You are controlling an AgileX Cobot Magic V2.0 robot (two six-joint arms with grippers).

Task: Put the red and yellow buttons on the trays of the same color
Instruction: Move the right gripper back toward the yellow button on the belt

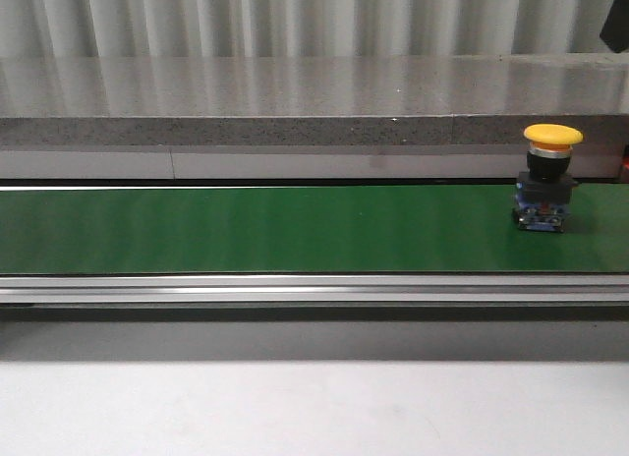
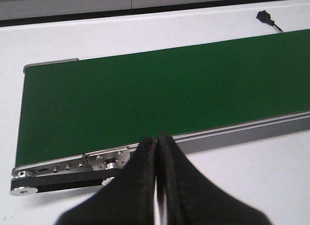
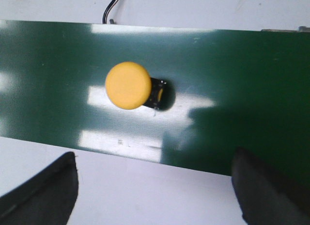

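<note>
A yellow button with a black and blue base stands upright on the green conveyor belt at the far right. The right wrist view shows it from above, on the belt, beyond my right gripper. That gripper is open and empty, its fingers wide apart over the white table. My left gripper is shut and empty, near the end of the belt. No red button and no trays are in view. Only the tip of one gripper shows in the front view.
A grey ledge runs behind the belt. The belt's metal end bracket lies just past my left fingers. A black plug and cable lie on the white table beyond the belt. A cable lies behind the belt in the right wrist view.
</note>
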